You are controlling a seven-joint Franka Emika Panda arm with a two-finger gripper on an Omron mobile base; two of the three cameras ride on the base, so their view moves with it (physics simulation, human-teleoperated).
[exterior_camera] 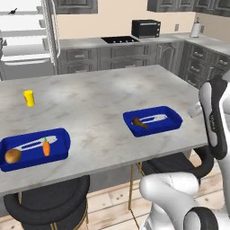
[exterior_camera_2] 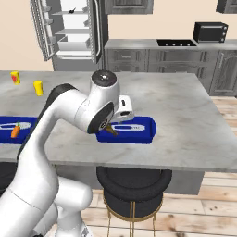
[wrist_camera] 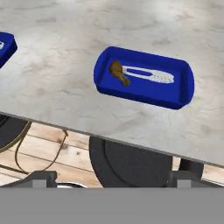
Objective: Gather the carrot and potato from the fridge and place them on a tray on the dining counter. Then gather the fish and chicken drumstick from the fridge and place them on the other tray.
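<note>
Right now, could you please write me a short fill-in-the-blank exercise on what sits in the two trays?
1. The carrot lies in the left tray beside the ____.
2. The drumstick lies in the right tray beside the ____.
3. The pincer is ____ and holds nothing.

Missing words: potato; tongs; open

You have two blue trays (exterior_camera: 153, 129) on the dining counter (exterior_camera: 103, 101): the left one holds one carrot (exterior_camera: 46, 147) and one potato (exterior_camera: 13, 156), the right one a single chicken drumstick (exterior_camera: 140, 122). Count two yellow cups (exterior_camera_2: 38, 88) at the far left, and two black stools (exterior_camera: 47, 200) along the near edge.
</note>
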